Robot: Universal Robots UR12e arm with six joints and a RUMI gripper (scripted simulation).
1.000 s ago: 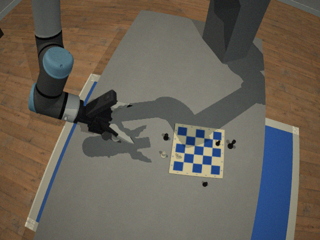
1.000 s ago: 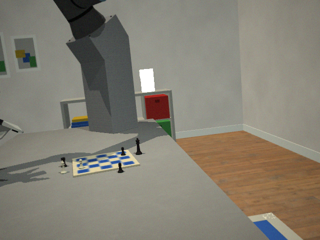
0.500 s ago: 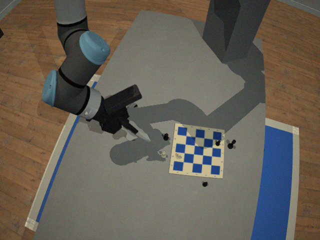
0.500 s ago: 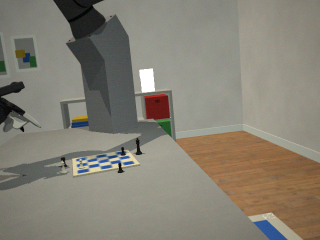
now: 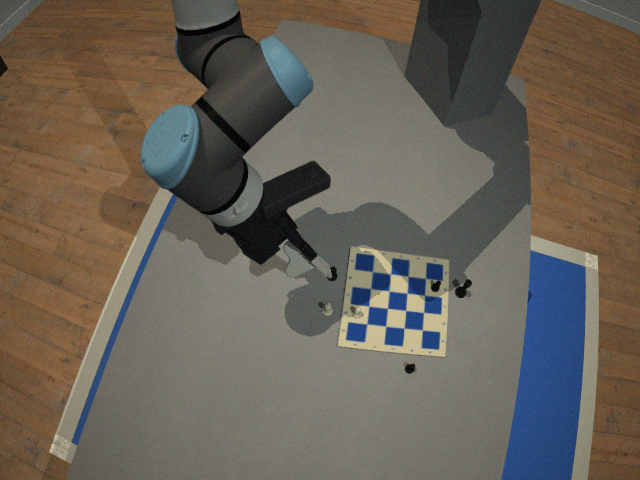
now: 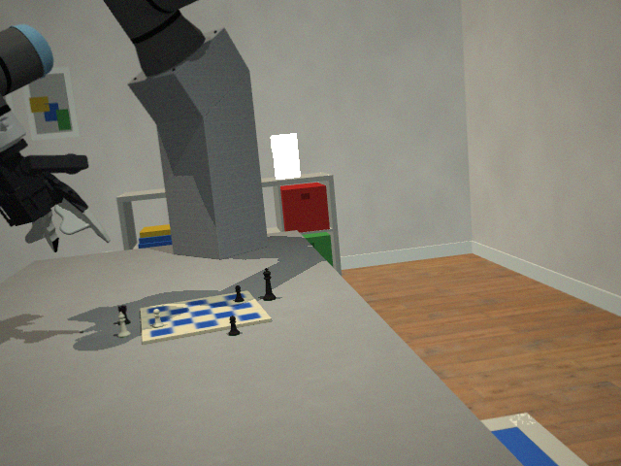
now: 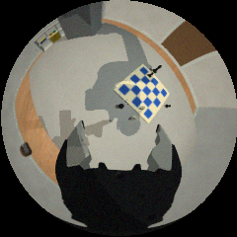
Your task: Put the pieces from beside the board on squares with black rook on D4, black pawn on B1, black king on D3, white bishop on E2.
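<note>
Hanging: arm reaches in from upper left of top view, over grey table, well above it.
Gripper: gripper spread fully wide, nothing betw. fingers; in ext. view it hangs high above table, left of board.
Finger tip: in top view one finger lines up w/ black rook, but ext. view shows it far above the piece, no contact.
Black rook: black rook upright on table just left of board's upper-left corner, off board.
White bishop: white bishop upright on table just left of board's left edge, nearer the camera than rook in ext. view, in arm's shadow.
Board: blue-and-cream board flat on table, slightly rotated; edge letters too small to read.
White piece on board: small white piece upright in a left-column square, type unclear.
Black pawn off board: black pawn on table just below board's bottom edge.
Black piece on board: small black piece upright in right-column square, 2nd row from top.
Black king: black king tallest piece, upright on table just right of board's right edge.
Far right: blue mat beside table edge; wood floor beyond.
</note>
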